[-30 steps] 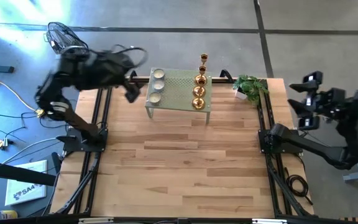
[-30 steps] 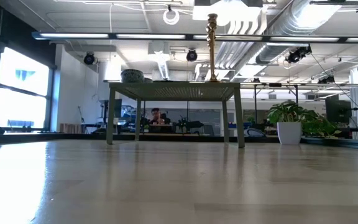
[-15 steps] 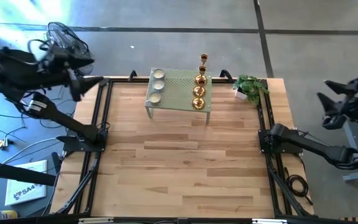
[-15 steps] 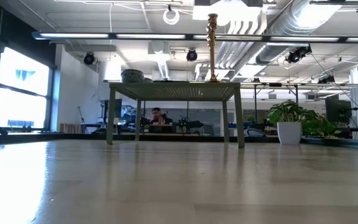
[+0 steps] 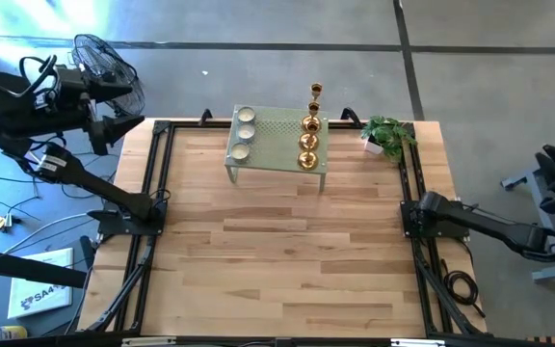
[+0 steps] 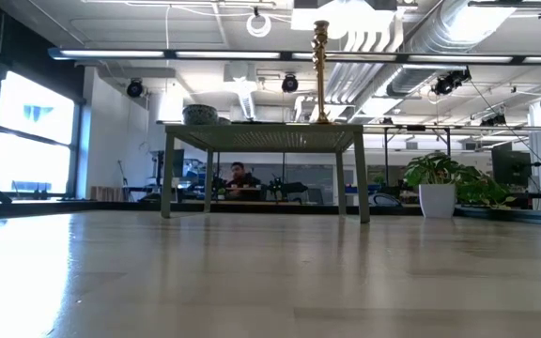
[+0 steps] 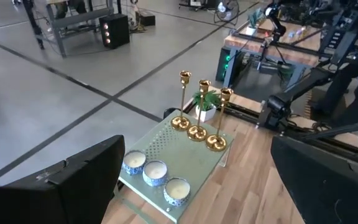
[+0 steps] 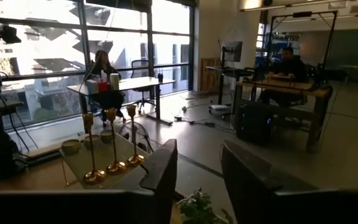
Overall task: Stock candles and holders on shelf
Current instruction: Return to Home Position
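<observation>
The table [image 5: 287, 251] carries the shelf [image 5: 277, 130] at its 12 o'clock edge, long axis 9 to 3, holders [image 5: 308, 142] lined along the 3 o'clock end, candles [image 5: 245, 133] along the 9 o'clock end. The left claw [image 5: 112, 114], open and empty, hangs off the table with the shelf at its 3 o'clock, nearer than the right claw [image 8: 199, 163], closing and empty, beyond the 3 o'clock side.
</observation>
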